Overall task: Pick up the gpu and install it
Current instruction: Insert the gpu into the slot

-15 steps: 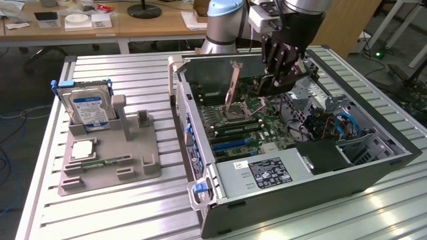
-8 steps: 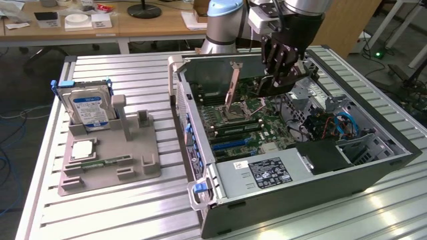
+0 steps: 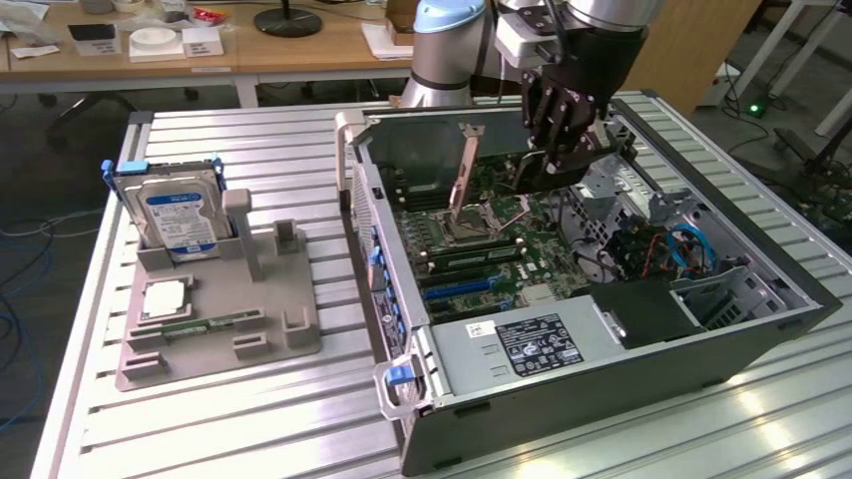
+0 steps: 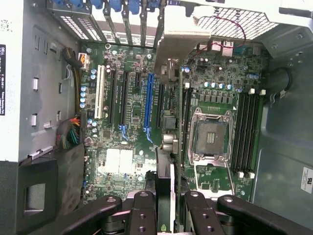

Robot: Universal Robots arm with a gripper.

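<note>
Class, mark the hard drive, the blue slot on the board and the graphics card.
Hard drive [image 3: 180, 215]: exterior view, on its blue label.
Blue slot [image 4: 148, 105]: wrist view, midway along its length.
Graphics card [image 4: 164, 196]: wrist view, on its thin dark edge.

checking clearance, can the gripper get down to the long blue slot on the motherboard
Probably yes: the gripper holds the gpu over the open case, and the long blue slot lies bare, no cable across it.
</note>
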